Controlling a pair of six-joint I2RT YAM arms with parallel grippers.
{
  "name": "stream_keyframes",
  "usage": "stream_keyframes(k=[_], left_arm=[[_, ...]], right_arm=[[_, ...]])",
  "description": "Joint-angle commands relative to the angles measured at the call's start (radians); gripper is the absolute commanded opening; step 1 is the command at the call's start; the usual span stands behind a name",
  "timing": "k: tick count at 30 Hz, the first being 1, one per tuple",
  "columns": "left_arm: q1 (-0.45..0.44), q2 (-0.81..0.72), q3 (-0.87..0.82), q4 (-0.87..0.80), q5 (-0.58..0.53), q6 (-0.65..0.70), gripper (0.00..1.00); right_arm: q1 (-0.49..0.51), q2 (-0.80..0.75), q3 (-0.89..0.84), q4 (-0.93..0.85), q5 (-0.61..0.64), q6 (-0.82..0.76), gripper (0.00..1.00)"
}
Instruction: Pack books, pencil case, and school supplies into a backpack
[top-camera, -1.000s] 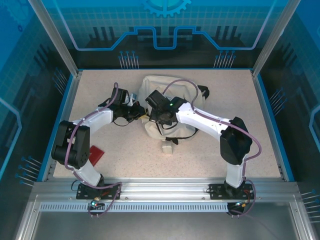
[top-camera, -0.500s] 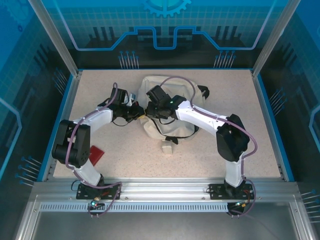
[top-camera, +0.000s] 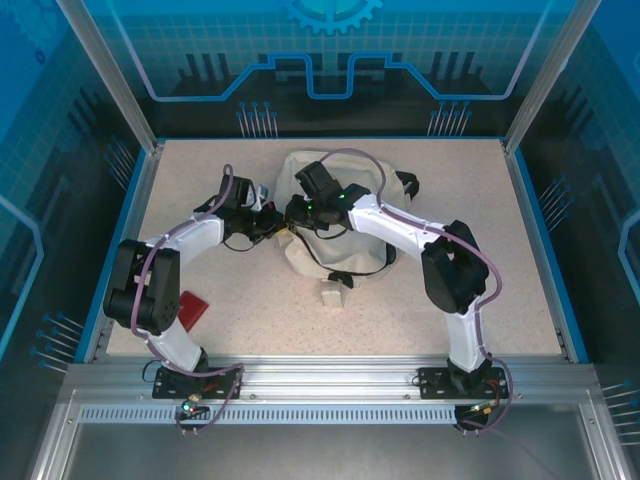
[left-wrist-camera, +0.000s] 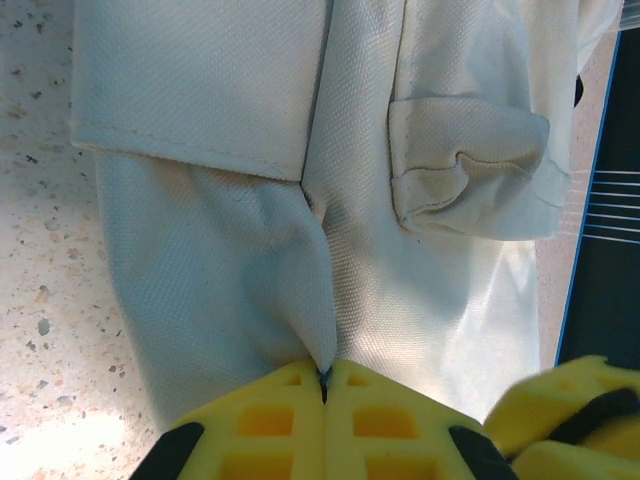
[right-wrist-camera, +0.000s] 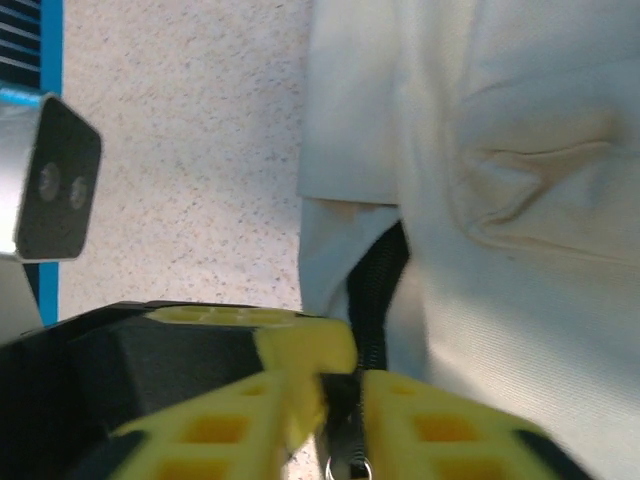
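The cream-white backpack (top-camera: 310, 255) lies flat at the table's middle back. My left gripper (top-camera: 275, 222) is at its left edge, shut on a pinched fold of the cream fabric (left-wrist-camera: 323, 372). My right gripper (top-camera: 297, 212) sits right beside it. Its yellow fingers (right-wrist-camera: 440, 430) are partly open around the black zip line (right-wrist-camera: 375, 290), with a small metal ring showing between them. In the right wrist view the backpack (right-wrist-camera: 520, 300) lies wrinkled to the right of that zip. The books are out of view.
A flat red item (top-camera: 190, 305) lies on the table by the left arm's shoulder. The backpack's beige tag (top-camera: 335, 293) dangles toward the near side. The speckled tabletop (top-camera: 520, 260) stretches to the right, bounded by blue rails.
The right arm has drawn its elbow in, and its gripper has slid a little toward the back along the backpack's left edge. The left gripper has held its place.
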Motion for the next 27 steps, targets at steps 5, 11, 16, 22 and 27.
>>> stream_keyframes(k=[5, 11, 16, 22, 27], left_arm=[[0.028, -0.068, 0.037, -0.101, -0.081, 0.038, 0.5], [0.015, -0.131, 0.067, -0.169, -0.059, 0.128, 0.65], [-0.046, -0.024, 0.224, -0.189, -0.056, 0.186, 0.66], [-0.112, 0.233, 0.51, -0.173, -0.043, 0.192, 0.6], [-0.132, 0.454, 0.742, -0.255, -0.111, 0.171, 0.57]], right_arm=[[-0.025, -0.344, -0.241, -0.259, 0.195, -0.042, 0.72], [-0.119, -0.576, -0.572, -0.306, 0.178, 0.092, 0.75], [-0.199, -0.629, -0.734, -0.167, 0.014, 0.132, 0.76], [-0.227, -0.524, -0.757, -0.028, -0.109, 0.137, 0.75], [-0.271, -0.41, -0.73, 0.092, -0.167, 0.122, 0.74]])
